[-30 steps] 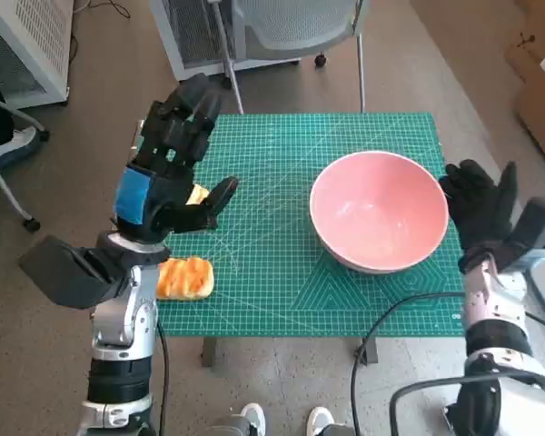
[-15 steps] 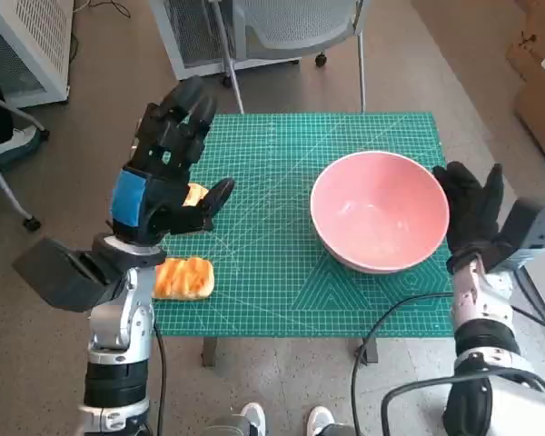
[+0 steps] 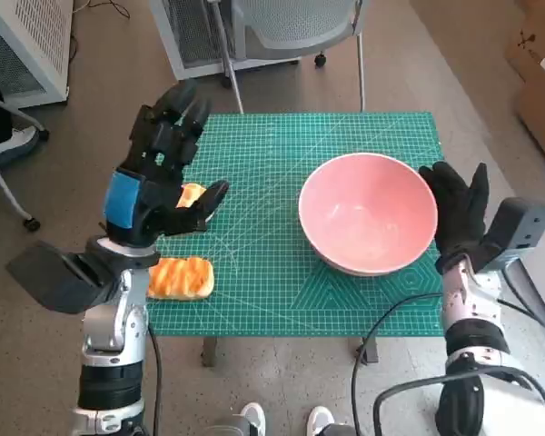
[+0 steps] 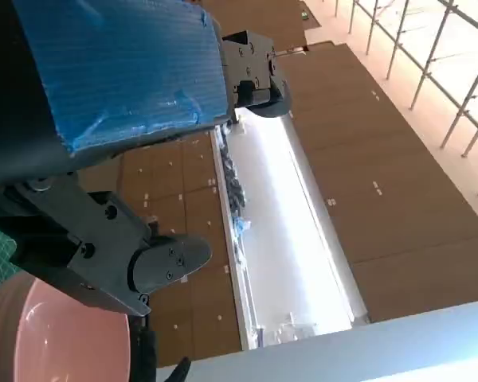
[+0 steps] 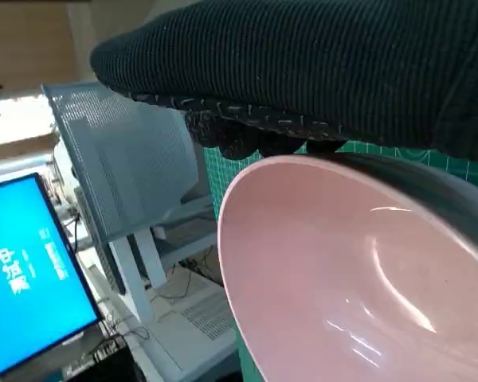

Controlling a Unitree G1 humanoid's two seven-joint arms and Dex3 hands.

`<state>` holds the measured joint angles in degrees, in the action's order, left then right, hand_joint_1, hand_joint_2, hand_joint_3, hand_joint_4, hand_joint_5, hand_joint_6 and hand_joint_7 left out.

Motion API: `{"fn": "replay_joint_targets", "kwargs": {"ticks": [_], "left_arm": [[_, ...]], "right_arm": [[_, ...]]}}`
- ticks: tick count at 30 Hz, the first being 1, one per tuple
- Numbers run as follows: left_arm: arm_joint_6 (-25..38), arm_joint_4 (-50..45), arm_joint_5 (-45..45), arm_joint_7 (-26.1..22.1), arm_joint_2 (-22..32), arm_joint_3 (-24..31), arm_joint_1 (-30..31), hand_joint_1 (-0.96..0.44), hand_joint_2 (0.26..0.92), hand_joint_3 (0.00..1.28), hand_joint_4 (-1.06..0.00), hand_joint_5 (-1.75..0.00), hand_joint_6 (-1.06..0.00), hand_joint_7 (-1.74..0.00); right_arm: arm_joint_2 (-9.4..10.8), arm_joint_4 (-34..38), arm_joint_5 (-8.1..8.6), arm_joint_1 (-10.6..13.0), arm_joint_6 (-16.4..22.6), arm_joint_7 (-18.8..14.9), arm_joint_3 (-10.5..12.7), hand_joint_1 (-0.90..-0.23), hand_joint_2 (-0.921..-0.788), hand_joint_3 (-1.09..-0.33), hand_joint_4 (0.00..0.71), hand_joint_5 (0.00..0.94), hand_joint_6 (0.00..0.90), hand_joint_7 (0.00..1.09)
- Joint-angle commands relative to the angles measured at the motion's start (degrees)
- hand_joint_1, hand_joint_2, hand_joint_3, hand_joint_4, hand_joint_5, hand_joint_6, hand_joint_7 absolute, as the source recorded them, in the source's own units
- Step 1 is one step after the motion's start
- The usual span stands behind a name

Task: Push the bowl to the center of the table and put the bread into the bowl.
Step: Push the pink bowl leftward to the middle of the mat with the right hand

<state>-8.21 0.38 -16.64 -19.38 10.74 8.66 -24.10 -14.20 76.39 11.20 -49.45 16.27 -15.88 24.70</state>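
At nine o'clock on the green mat (image 3: 272, 154), my left hand (image 3: 154, 173) hovers with fingers spread, holding nothing, above one bread (image 3: 179, 278) near the mat's edge. The pink bowl (image 3: 367, 224) sits toward three o'clock, my gloved right hand (image 3: 458, 211) spread flat, seemingly touching its outer wall.

The blue screen (image 5: 28, 270) beside the mesh chair carries a few white characters, too blurred to read; the green cutting mat (image 3: 282, 173) shows only grid lines; nothing else legible.
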Motion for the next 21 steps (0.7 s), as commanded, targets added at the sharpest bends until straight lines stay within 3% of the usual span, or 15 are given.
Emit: {"fn": "replay_joint_targets", "kwargs": {"ticks": [1,21], "left_arm": [[0.3,-1.3,-0.5,-0.1,0.3,0.2,0.8,-0.17,0.664,0.67,-0.08,-0.24,0.0,-0.59],[-0.1,-3.1,-0.6,0.1,0.7,1.2,3.2,-0.2,0.696,0.59,-0.07,-0.27,0.0,-0.56]], "right_arm": [[1.9,0.3,-0.36,-0.9,0.0,-0.1,-0.2,-0.63,-0.921,-0.769,0.283,0.004,0.41,0.0],[7.7,0.1,-1.25,-4.9,-0.6,1.8,-1.7,-0.627,-0.921,-0.784,0.327,0.015,0.434,0.01]]}}
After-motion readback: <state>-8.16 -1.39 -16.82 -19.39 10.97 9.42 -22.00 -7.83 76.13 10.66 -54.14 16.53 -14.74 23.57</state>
